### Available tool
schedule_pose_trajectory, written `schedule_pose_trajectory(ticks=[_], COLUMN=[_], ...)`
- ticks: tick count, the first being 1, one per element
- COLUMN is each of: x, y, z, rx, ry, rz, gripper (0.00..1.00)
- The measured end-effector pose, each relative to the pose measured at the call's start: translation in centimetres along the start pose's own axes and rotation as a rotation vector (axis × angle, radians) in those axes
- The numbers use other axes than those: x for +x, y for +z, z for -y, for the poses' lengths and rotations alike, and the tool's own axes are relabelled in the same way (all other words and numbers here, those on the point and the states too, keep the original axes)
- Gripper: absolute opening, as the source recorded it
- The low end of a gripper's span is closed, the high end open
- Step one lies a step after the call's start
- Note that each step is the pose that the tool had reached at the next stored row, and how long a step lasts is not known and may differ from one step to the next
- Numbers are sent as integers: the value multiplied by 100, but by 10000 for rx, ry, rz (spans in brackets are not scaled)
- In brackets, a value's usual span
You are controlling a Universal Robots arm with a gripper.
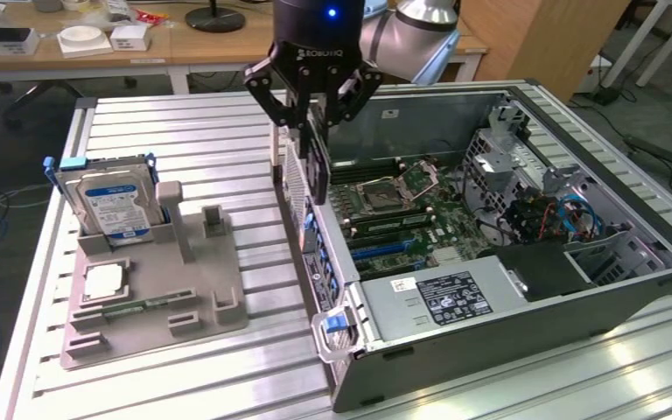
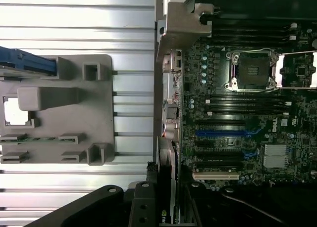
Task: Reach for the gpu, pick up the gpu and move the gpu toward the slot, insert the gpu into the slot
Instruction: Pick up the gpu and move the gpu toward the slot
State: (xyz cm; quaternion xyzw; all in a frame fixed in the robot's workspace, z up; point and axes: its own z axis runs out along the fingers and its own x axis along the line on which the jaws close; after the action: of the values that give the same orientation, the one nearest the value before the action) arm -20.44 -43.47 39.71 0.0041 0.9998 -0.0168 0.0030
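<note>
Silver-bracketed gpu hangs upright, clenched between the gripper's fingers. It sits directly beneath the claw, above the open computer case's rear wall.

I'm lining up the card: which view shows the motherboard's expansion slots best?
The wrist view: it looks straight down on the expansion slots, each row distinct. The exterior view shows them at a slant, rows bunched together beside the case's rear wall.
</note>
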Motion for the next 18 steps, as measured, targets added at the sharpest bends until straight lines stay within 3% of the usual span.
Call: schedule_pose_trajectory(ticks=[18], x=[-276], y=[2], z=[-2], rx=[0], ry=[0], rz=[0], gripper=[27])
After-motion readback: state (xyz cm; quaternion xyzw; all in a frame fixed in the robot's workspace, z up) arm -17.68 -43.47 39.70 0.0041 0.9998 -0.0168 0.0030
